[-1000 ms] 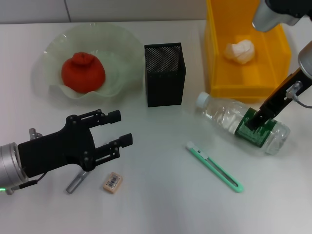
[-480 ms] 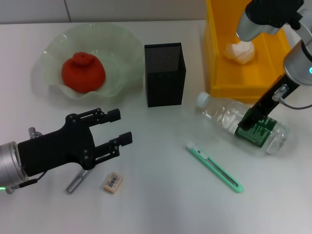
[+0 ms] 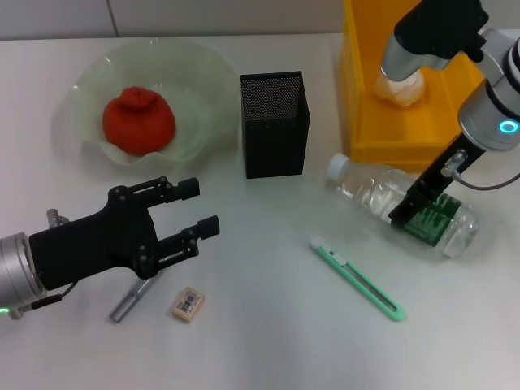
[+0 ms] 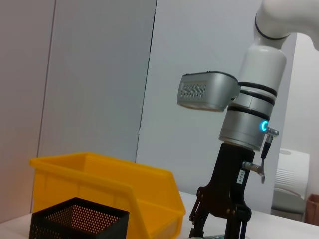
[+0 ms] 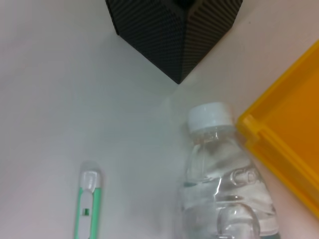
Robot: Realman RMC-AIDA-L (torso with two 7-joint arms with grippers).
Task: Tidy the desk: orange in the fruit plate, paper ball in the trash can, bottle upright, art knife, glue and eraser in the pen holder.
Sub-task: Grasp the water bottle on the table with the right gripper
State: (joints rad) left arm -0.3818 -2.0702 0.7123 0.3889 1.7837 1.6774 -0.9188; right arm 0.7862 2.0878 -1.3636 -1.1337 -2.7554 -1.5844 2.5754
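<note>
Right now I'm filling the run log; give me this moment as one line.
step: bottle not yet upright | right gripper: at lying bottle | left gripper: open above desk | orange: in fruit plate

Light: we note bright, even overhead | Shadows: soft, faint on counter (image 3: 268,325) | Glare: we log bottle (image 5: 222,184) highlights | Focus: right wrist view soft

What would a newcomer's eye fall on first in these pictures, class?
Probably the right pincer down on the bottle, which lies on its side before the yellow bin. Next, the orange in the pale fruit plate at far left, and the left pincer hanging open above the eraser.
</note>
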